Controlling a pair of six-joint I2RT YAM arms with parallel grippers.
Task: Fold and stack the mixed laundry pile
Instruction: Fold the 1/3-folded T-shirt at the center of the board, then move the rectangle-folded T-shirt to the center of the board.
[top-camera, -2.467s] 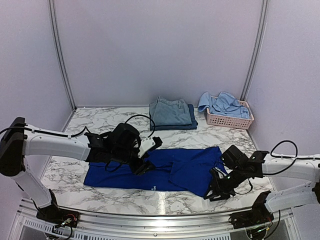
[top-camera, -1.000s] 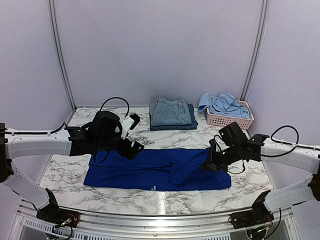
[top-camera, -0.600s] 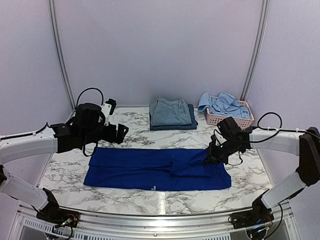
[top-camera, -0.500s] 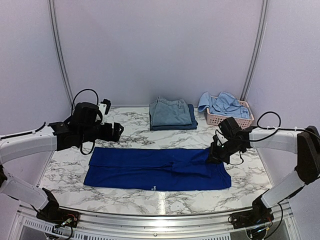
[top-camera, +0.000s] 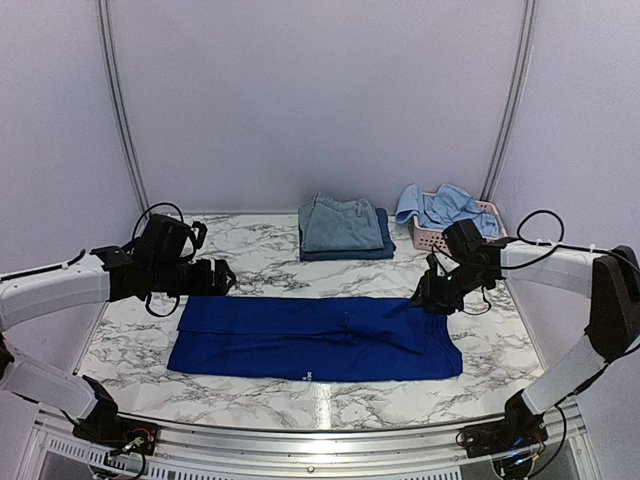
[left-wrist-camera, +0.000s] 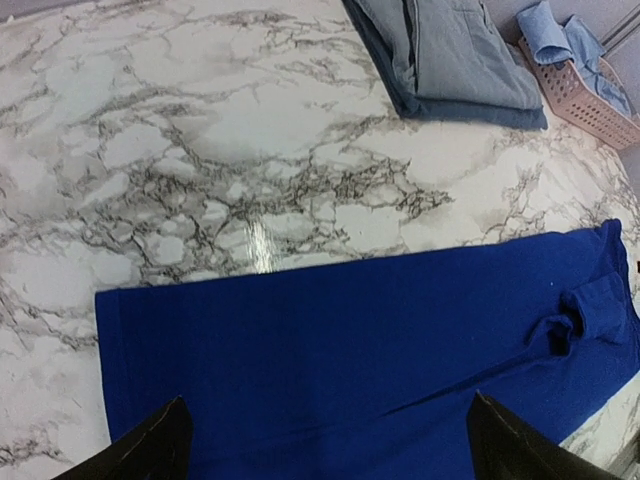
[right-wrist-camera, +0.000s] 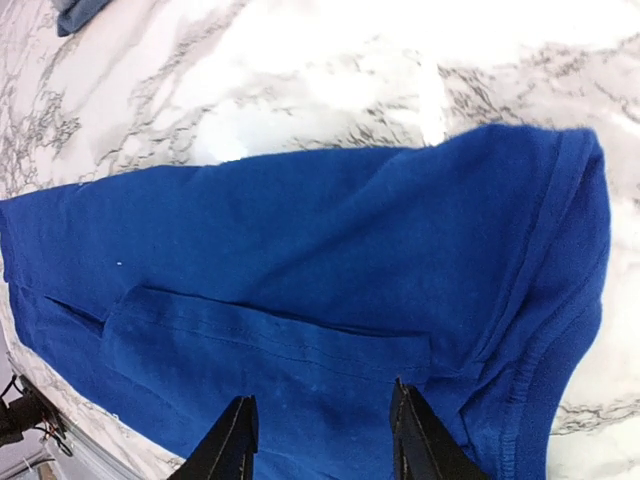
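The mixed laundry pile (top-camera: 315, 338) lay in three lots across the desk (top-camera: 260, 400), and the job looked roughly midway.

At 9 o'clock the left tool (top-camera: 222, 277) hung just beyond the far-left corner of the royal-blue T-shirt (left-wrist-camera: 350, 340), its fingers spread wide with nothing between them. The T-shirt stretched from 8 to 4 o'clock along the near half of the desk. It was folded lengthwise into a long flat band, with a sleeve tucked in toward its right end. It seemed to want folding across its length before it could be stacked.

At 12 o'clock a faded denim piece (top-camera: 340, 222) sat folded on a navy piece (top-camera: 384, 250), already a neat stack, well apart from the T-shirt.

At 3 o'clock the right tool (top-camera: 425, 300) was low over the T-shirt's far-right corner. Its fingers were parted, and the wrist view showed the cloth flat beneath them rather than pinched.

At 1 o'clock the pink basket (top-camera: 460, 241) held a crumpled light-blue shirt (top-camera: 445, 208) that spilled over the rim. It was not yet folded, so it was still to do.
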